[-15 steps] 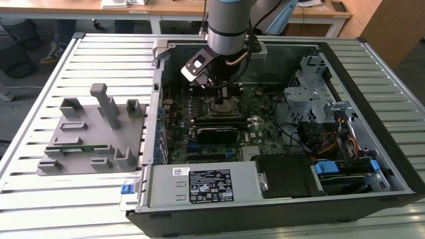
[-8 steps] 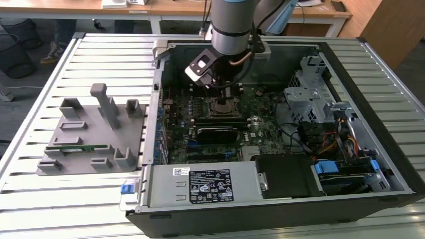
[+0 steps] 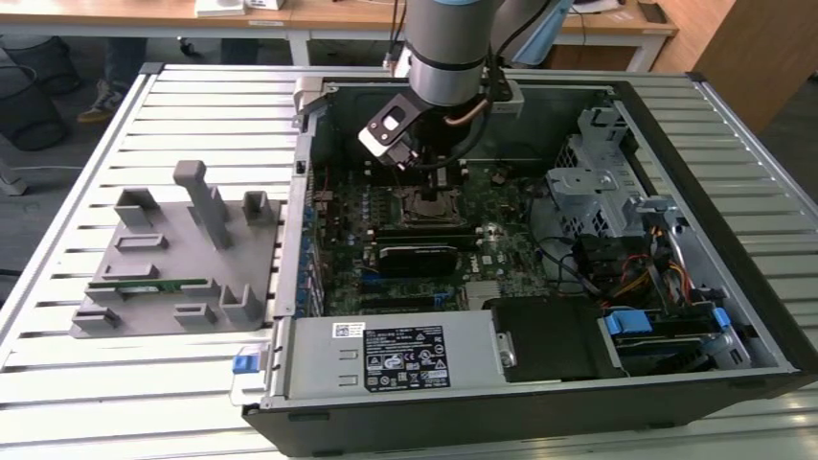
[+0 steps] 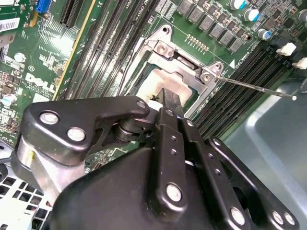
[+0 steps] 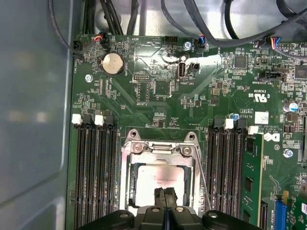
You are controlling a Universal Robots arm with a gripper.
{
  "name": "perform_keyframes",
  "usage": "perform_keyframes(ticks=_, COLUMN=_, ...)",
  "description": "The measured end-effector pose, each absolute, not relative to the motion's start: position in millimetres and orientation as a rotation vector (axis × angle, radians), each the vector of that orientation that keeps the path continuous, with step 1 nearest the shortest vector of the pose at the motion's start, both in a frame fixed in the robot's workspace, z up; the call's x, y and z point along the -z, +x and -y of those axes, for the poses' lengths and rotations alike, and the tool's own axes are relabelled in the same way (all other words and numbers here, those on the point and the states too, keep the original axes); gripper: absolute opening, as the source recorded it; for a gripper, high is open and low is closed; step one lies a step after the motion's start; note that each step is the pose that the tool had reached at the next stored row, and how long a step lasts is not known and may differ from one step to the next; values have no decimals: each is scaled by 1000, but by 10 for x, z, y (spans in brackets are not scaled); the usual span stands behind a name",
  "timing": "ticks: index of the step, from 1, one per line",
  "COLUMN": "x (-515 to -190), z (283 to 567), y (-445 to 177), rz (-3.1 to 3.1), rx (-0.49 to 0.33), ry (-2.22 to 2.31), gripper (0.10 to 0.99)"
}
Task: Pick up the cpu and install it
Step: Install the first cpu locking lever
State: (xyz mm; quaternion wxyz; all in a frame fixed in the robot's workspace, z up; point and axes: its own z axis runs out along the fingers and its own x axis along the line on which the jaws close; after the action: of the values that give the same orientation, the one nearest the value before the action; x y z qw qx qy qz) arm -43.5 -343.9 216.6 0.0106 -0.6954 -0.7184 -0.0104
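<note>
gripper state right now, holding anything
Gripper: shut, holding nothing; its tips sit just over the cpu, which lies flat in the socket.

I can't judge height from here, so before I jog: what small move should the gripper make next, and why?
Probably a short, straight lift. In the first wrist view the cpu lies flat inside the socket frame. The gripper sits over the chip's middle, closed and holding nothing, and the thin lever stands off the frame, so backing away looks safe.
</note>
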Motion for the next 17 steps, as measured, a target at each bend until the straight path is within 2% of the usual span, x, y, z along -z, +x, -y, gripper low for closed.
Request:
perform_keyframes(ticks=10, x=-2347, z=3439, y=-435, rz=2242, rx=32, ry=-2170, gripper=114)
perform_keyframes(ticks=17, x=-2621, z=3439, y=-435, rz=2241, rx=34, ry=-2170, gripper=114)
